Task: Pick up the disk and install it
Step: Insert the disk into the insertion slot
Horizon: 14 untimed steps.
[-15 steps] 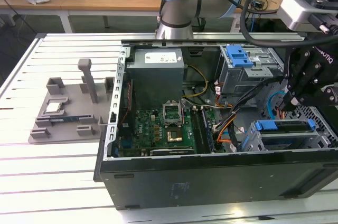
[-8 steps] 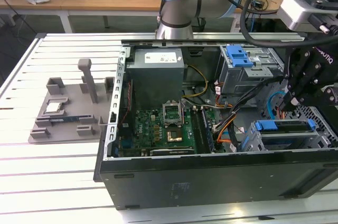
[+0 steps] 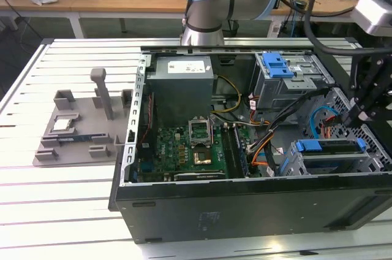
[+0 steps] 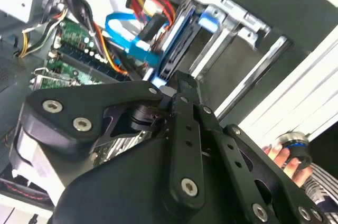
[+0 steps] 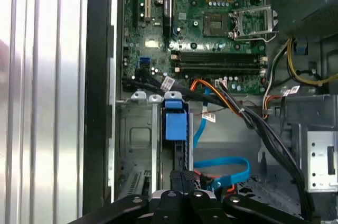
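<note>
An open computer case (image 3: 245, 211) lies on its side on a white slatted table (image 3: 61, 211), with the green motherboard (image 3: 184, 149) in the middle and the grey power-supply box (image 3: 182, 91) behind it. The disk (image 3: 327, 148), with its blue caddy, sits on edge in the grey drive cage (image 3: 293, 163) at the near corner of the case on the exterior view's right; in the first wrist view its blue tab (image 5: 176, 123) is seen between the metal walls of this cage. The gripper (image 3: 361, 110) is directly above the far end of the disk, near a blue cable (image 3: 318, 119). I cannot tell if its fingers are spread or pressed together, because the black linkage hides the tips in both wrist views. A second cage with a blue bracket (image 3: 277, 64) stands farther back. On the exterior view's left, a grey fixture (image 3: 79, 125) lies on the table, well apart from the arm.
</note>
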Tool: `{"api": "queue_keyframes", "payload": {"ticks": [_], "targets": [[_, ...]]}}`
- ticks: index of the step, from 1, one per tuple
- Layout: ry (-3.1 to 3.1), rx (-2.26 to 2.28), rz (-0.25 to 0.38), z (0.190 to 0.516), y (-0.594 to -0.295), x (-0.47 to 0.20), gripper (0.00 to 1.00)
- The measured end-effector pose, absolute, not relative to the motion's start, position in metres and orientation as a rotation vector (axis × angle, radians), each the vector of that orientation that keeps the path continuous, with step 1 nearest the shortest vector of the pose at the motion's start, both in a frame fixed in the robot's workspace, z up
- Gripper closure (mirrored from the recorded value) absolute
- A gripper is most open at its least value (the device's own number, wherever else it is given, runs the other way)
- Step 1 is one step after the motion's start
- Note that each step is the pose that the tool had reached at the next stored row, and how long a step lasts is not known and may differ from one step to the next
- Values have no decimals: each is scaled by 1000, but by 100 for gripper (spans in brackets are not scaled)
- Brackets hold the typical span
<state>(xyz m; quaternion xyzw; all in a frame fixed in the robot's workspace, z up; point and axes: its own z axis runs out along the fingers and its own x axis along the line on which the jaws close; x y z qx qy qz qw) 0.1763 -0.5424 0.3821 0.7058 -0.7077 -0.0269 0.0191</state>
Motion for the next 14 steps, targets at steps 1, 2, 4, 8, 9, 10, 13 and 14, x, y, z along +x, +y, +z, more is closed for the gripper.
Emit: {"api": "queue_keyframes", "payload": {"ticks": [1, 2, 4, 8, 9, 10, 13, 14], "targets": [[-2195, 2189, -82, 381, -541, 179, 89], [-2194, 2188, -81, 380, -541, 181, 89], [-2193, 2188, -81, 379, -537, 184, 89], [-2193, 2187, -81, 378, -530, 193, 89], [-2193, 2187, -81, 378, -530, 194, 89], [-2192, 2187, -81, 378, -530, 196, 89], [-2192, 2186, -80, 378, -530, 197, 89], [-2192, 2186, -80, 378, -530, 197, 89]]}}
